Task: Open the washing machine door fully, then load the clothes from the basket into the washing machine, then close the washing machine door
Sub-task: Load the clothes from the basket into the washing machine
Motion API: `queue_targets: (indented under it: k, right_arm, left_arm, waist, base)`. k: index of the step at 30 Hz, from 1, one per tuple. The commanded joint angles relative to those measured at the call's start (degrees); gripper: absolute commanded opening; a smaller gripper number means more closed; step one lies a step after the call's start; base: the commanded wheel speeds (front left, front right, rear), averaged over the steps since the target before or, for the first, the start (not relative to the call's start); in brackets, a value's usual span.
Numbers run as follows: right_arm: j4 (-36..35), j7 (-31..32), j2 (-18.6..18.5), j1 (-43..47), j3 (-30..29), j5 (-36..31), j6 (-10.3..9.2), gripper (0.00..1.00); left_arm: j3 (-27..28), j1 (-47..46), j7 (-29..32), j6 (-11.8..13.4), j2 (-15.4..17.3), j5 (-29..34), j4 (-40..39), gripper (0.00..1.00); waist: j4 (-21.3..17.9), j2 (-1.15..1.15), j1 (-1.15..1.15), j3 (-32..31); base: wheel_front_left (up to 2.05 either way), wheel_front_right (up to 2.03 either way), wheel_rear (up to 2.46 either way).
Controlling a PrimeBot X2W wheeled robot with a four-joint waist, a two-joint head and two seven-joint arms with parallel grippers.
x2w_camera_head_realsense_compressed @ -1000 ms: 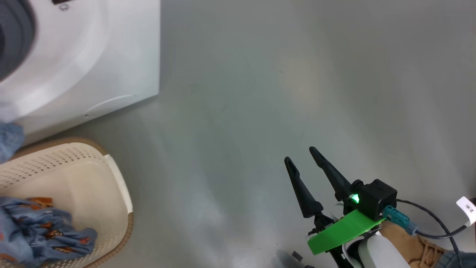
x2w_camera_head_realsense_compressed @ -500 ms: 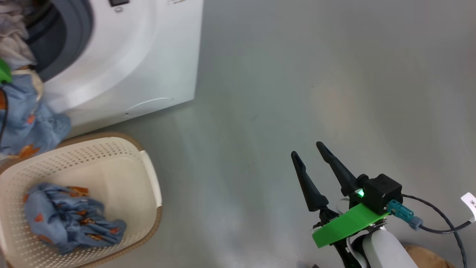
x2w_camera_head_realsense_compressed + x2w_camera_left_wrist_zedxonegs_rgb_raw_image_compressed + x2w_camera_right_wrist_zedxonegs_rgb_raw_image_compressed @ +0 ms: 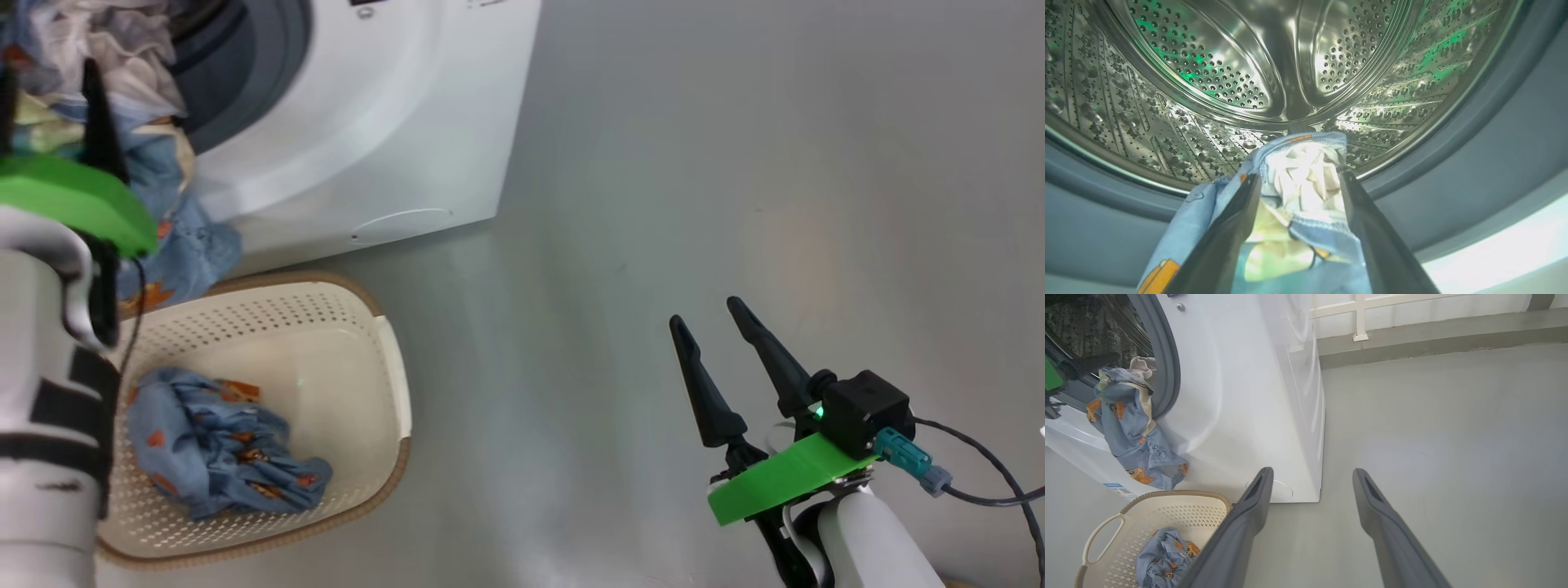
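In the head view the washing machine (image 3: 367,122) runs off the top and left edges, the left forearm (image 3: 33,523) covers one side of the basket (image 3: 392,367), and the green mount (image 3: 73,200) of the left gripper (image 3: 47,82) hides part of the clothes (image 3: 196,245). In the left wrist view the clothes fill the gap between the blurred fingers (image 3: 1229,232), so whether they press the fabric cannot be told. In the right wrist view a finger of the right gripper (image 3: 1312,473) covers one end of the basket, and the blue label (image 3: 1118,490) is too small to read.

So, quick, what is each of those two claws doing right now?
Left gripper: open, clothes lying between its fingers.
Right gripper: open, empty.
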Motion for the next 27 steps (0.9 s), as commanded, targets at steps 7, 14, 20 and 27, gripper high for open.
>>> queue_targets:
  k: [7,14,20,27]
  right_arm:
    - [-1.1,-0.3,0.0,0.1,0.0,-1.6,0.09,1.00]
    - [-0.8,-0.3,0.0,0.2,-0.3,-2.2,0.09,1.00]
    - [-0.6,-0.3,0.0,0.5,-0.7,-2.5,0.09,1.00]
    - [-0.7,-0.3,0.0,0.5,-1.1,-2.9,0.09,1.00]
  left_arm:
    - [1.0,8.6,-0.4,-0.3,1.0,-1.2,-9.6,1.00]
    - [1.1,18.3,-0.2,0.5,0.4,-2.3,-19.9,1.00]
    - [1.8,28.8,1.3,2.5,0.1,-3.7,-30.7,1.00]
    - [2.6,37.1,3.1,4.5,0.0,-4.9,-40.3,1.00]
  waist:
    - [3.2,0.00,0.00,-1.2]
    - [4.6,0.00,0.00,-1.9]
    - [5.3,0.00,0.00,-2.5]
    - [6.0,0.00,0.00,-2.7]
  base:
    - [0.00,0.00,0.00]
    - [0.00,0.00,0.00]
    - [0.00,0.00,0.00]
    - [0.00,0.00,0.00]
